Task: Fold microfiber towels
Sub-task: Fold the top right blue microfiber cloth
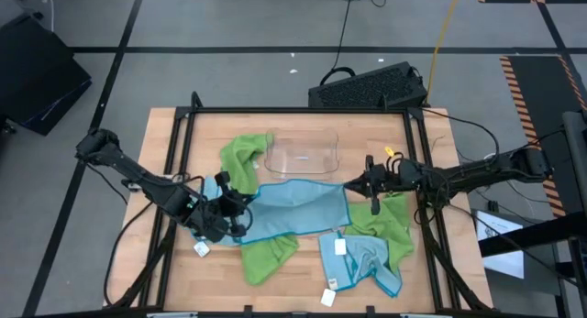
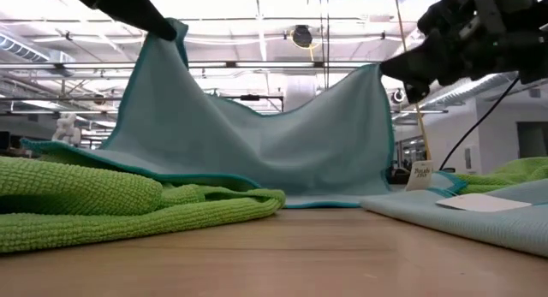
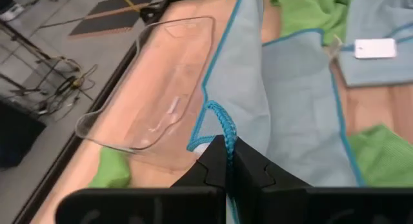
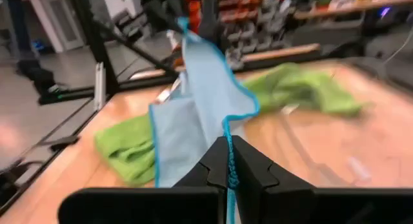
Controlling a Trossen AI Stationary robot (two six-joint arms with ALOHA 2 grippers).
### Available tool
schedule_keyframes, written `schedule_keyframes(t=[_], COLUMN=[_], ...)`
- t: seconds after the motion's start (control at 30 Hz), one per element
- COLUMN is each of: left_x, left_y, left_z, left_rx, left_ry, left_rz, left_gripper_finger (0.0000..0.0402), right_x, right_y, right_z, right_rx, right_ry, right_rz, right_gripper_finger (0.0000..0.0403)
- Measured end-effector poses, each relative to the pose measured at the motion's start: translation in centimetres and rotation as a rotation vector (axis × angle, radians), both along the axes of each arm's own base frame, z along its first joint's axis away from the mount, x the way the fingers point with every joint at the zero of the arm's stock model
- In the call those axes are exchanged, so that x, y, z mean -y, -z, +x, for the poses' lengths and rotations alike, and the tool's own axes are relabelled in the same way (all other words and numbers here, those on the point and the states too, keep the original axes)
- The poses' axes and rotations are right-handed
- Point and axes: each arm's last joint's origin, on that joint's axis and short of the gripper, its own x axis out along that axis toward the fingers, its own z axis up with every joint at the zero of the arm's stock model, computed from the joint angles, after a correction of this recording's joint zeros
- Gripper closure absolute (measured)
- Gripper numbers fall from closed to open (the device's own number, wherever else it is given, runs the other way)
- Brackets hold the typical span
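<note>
Left arm: extended from the table's 9 o'clock edge toward the centre, wrist bent down.
Left gripper (image 1: 240, 208): closed on a corner of the blue towel (image 1: 298, 208), raised off the table.
Right arm: extended from 3 o'clock toward the centre, held nearly level.
Right gripper (image 1: 362, 185): closed on the opposite corner of the same towel, raised.

A pale wooden tabletop (image 1: 303, 295) sits on grey concrete floor (image 1: 229, 20). A black ribbed box (image 1: 367, 87) lies behind it. White ceiling beams (image 2: 257, 23) span overhead.
</note>
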Motion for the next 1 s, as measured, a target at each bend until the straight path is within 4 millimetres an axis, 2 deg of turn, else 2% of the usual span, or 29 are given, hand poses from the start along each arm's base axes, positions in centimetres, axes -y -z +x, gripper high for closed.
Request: schedule_keyframes(t=[0.13,0.27,0.5,0.67,0.87,1.0], left_x=[0.3,0.2,0.1,0.4,0.6,0.5], left_y=[0.3,1.4,3.4,3.8,4.2,4.8], left_z=[-0.2,-0.5,-0.9,-0.6,-0.6,-0.8], left_rx=[-0.018,-0.048,-0.053,-0.019,-0.001,-0.019], left_ry=[0.035,0.04,0.03,0.084,0.124,0.123], left_rz=[-0.027,-0.037,-0.097,-0.131,-0.14,-0.161], left_gripper_finger=[0.0387,0.0397,0.0384,0.0397,0.0383,0.039], right_x=[-0.6,-1.0,-1.2,-1.3,-1.4,-1.4], right_y=[0.5,0.9,1.7,1.7,2.0,2.6], right_z=[-0.1,-0.2,-0.4,-0.5,-0.6,-0.8], right_rx=[-0.056,-0.098,-0.179,-0.19,-0.234,-0.3], right_ry=[-0.03,-0.052,-0.059,-0.079,-0.11,-0.097], right_rz=[0.015,0.022,0.05,0.079,0.159,0.181], right_gripper_finger=[0.0399,0.0399,0.0399,0.0399,0.0399,0.0399])
